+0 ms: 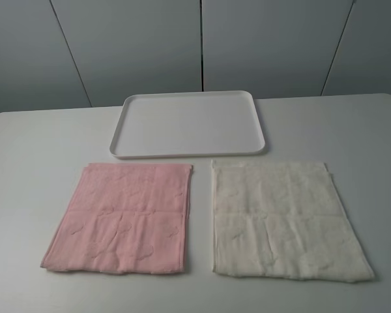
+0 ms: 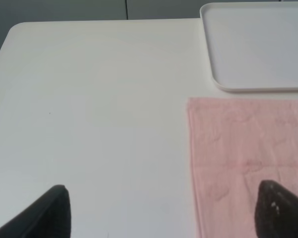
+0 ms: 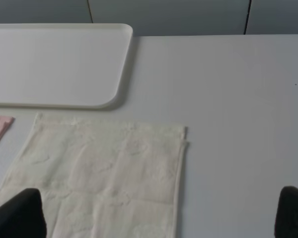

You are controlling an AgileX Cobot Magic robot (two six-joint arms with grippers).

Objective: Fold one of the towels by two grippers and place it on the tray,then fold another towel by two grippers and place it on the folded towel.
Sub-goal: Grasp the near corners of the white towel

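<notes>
Nothing legible anywhere: no text, brand, number or sign readable on the pink towel (image 1: 120, 218), the cream towel (image 1: 283, 218), the tray (image 1: 189, 124) or the counter (image 1: 39, 150).

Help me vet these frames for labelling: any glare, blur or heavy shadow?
Exterior high: soft even light, no glare, thin shadow under the flat white plastic tray. Left wrist: black left pincer out of focus, pale pink terry towel fairly sharp. Right wrist: black right pincer blurred too; cream terry towel barely contrasts with the white table.

A bare lab-like test station: plain white table (image 1: 39, 195) before grey wall panels (image 1: 137, 45).
</notes>
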